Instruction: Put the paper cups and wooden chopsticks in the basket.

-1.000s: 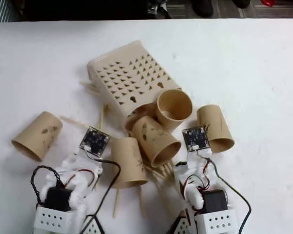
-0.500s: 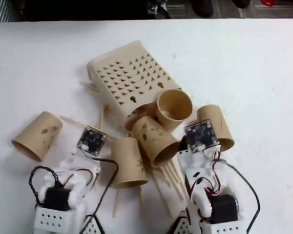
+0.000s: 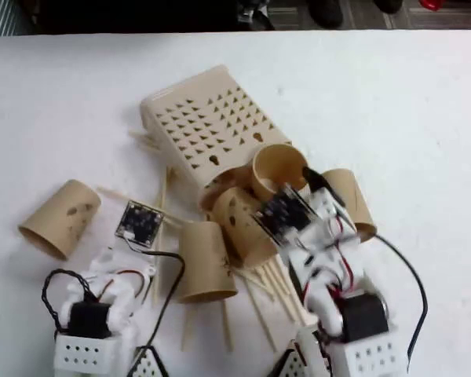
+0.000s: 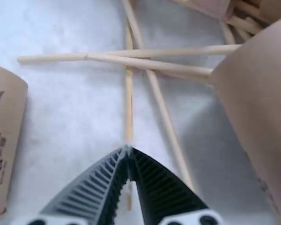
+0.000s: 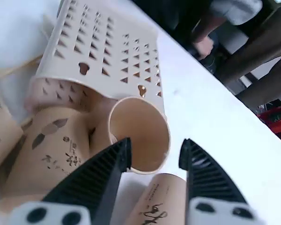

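A perforated cream basket lies tipped over on the white table, its opening facing the arms. Several paper cups lie on their sides: one far left, one in the middle, two at the basket's mouth, one on the right. Wooden chopsticks are scattered under and between them. My right gripper is open, its fingers astride the rim of the open-mouthed cup. My left gripper is shut and empty, just above crossed chopsticks between two cups.
The table is bare white at the back and on the right. People's legs and a hand stand beyond the far edge, away from the task's things. More chopsticks poke out at the basket's left side.
My right arm has swung forward and to the left, from beside the right cup to the open-mouthed cup at the basket. The left arm edged slightly to the left.
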You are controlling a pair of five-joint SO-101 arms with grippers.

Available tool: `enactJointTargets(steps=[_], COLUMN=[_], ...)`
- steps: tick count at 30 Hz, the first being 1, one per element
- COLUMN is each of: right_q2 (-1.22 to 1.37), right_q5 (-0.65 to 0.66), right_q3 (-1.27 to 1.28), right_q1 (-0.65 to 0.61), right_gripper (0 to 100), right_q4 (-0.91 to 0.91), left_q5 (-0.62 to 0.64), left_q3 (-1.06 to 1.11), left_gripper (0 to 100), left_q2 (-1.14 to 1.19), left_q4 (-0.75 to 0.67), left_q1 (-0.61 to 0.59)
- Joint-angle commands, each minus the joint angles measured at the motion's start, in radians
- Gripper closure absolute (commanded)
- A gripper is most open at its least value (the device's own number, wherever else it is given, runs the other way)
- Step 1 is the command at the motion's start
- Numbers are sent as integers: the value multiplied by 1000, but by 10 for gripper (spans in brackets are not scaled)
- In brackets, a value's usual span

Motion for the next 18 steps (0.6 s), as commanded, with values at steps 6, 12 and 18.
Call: enactJointTargets(steps=[6, 12, 18], right_q2=[541, 806, 989], right_q5=[138, 236, 247], right_q3=[-362, -477, -531], right_q1=[-31, -120, -157], right_gripper=[670, 656, 656], right_q4=[-24, -30, -168], left_q5=[-8, -8, -8], left_q3=[-35, -15, -6], left_gripper=[973, 973, 973], left_q2=[-4, -4, -4], left_q4=[3, -3, -3], left_q1=[-5, -5, -1])
